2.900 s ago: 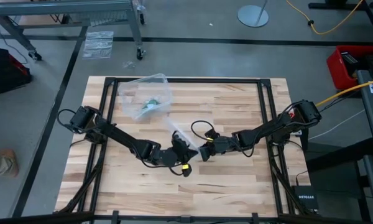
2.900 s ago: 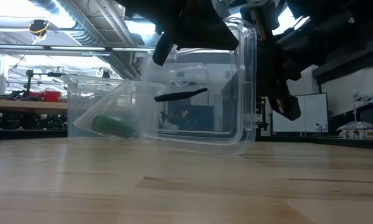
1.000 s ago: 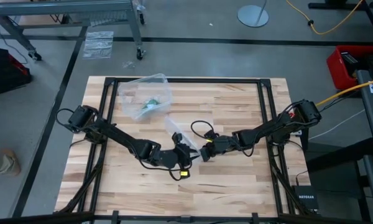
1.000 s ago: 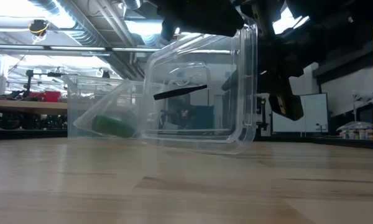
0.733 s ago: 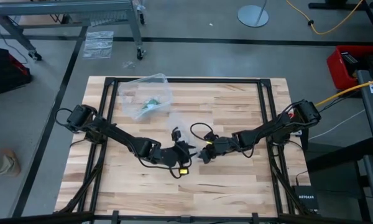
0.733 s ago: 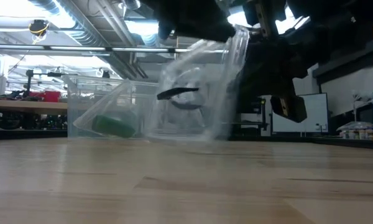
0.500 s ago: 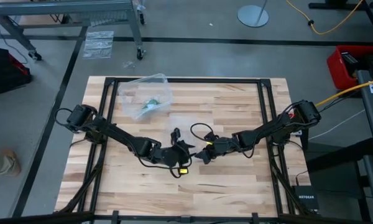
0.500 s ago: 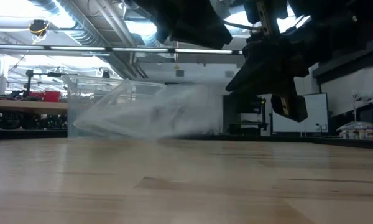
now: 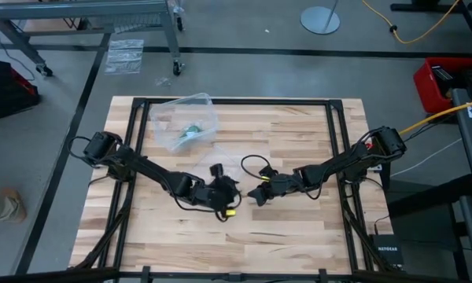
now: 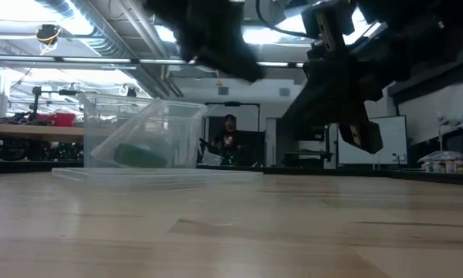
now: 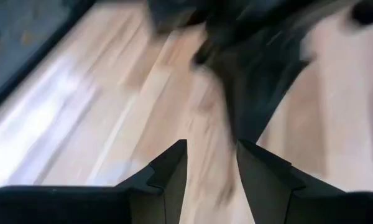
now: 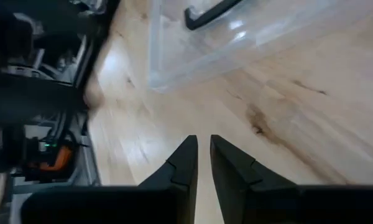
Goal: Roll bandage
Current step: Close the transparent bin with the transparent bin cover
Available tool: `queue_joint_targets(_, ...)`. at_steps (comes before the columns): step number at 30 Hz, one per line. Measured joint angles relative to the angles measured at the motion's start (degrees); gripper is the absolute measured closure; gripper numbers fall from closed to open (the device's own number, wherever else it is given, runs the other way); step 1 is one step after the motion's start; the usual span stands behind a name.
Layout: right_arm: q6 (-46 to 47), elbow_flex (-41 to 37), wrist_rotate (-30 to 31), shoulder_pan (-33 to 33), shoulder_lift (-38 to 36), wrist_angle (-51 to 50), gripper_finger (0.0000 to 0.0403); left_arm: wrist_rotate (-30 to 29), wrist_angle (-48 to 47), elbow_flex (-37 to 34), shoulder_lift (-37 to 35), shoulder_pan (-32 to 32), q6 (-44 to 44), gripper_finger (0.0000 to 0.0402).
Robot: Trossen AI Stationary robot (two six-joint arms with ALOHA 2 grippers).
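Clear glossy plastic container (image 10: pixel 143 131), wooden table (image 9: pixel 299 228)

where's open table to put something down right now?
Bare wood along the near edge of the table, below both arms, and the far right corner. Crowded: mid-table, where the left gripper and right gripper nearly meet beside the flat clear lid, and the far left, with the clear container holding the bandage.

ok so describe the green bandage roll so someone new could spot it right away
On the wooden table, look toward the far left corner for the tilted clear plastic container. The small bright green bandage roll lies inside it, the only green thing there; the clear flat lid beside it has a black bar on it.
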Motion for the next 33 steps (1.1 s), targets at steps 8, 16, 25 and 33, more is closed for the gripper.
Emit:
queue_joint_targets(8, -0.1, 0.0, 2.6, 0.0, 0.0, -5.8, 0.0354, 2.0, -26.2, -0.1, -2.3, 0.8, -22.3, 0.0282)
queue_joint_targets(16, -0.1, 0.0, 5.9, 0.0, 0.0, -11.9, 0.0354, 6.7, -38.6, -1.1, -1.8, 1.1, -28.3, 0.0281)
queue_joint_targets(25, 0.3, 0.0, 7.9, 0.0, -0.1, -13.1, 0.0354, 6.6, -43.7, -7.4, -1.8, 5.4, -38.1, 0.0281)
queue_joint_targets(33, 0.2, 0.0, 9.5, 0.0, -0.1, -13.2, 0.0354, 6.3, -48.6, -8.2, -1.8, 10.9, -40.8, 0.0281)
